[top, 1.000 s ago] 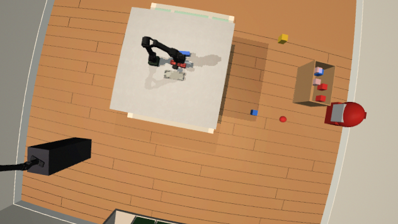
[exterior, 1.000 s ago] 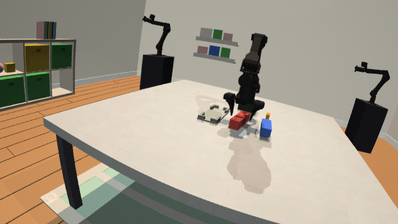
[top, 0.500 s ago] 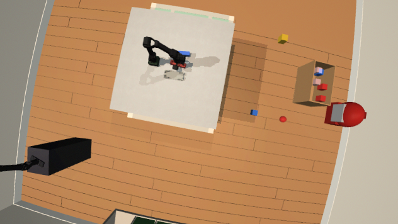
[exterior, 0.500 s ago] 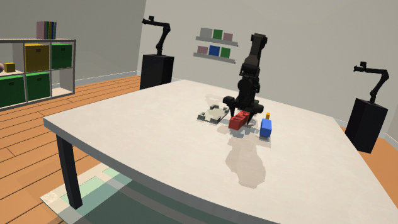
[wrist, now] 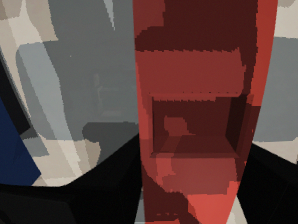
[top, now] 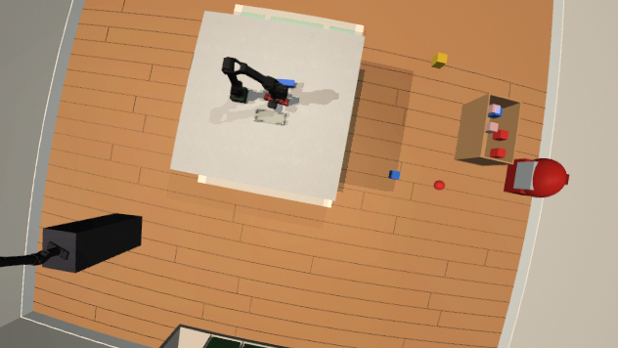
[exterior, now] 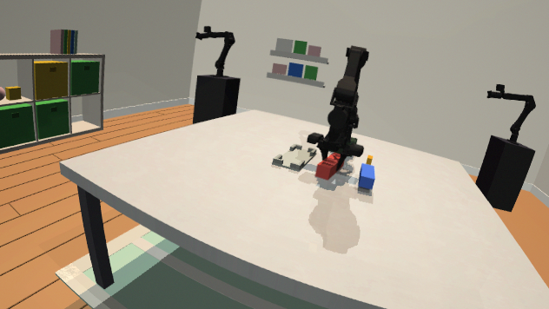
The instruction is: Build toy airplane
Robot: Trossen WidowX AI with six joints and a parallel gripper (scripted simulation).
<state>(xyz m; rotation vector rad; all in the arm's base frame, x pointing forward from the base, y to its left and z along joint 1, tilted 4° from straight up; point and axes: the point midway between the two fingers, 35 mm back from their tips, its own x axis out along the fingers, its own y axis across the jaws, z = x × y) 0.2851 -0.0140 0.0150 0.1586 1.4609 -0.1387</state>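
The red fuselage (exterior: 327,168) (wrist: 195,70) lies lengthwise beside the jig, on or very close to the table. A square socket shows in its top in the wrist view. My gripper (exterior: 334,157) (wrist: 184,139) is shut on the fuselage, with one dark finger against each side at the socket. The pale grey jig (top: 271,116) (exterior: 295,157) has no part in it. The blue wing (top: 286,82) (exterior: 367,175) (wrist: 15,150) is on the other side of the fuselage from the jig. A small orange piece (exterior: 369,160), apparently the tail fin, stands behind the wing; the arm may hide it from above.
The parts share a pale table (top: 244,152) (exterior: 208,187). The arm's dark base (top: 239,95) stands on it, left of the parts in the top view. The wing is close to the gripper's side. Shelves, bins and other arms are away from the table.
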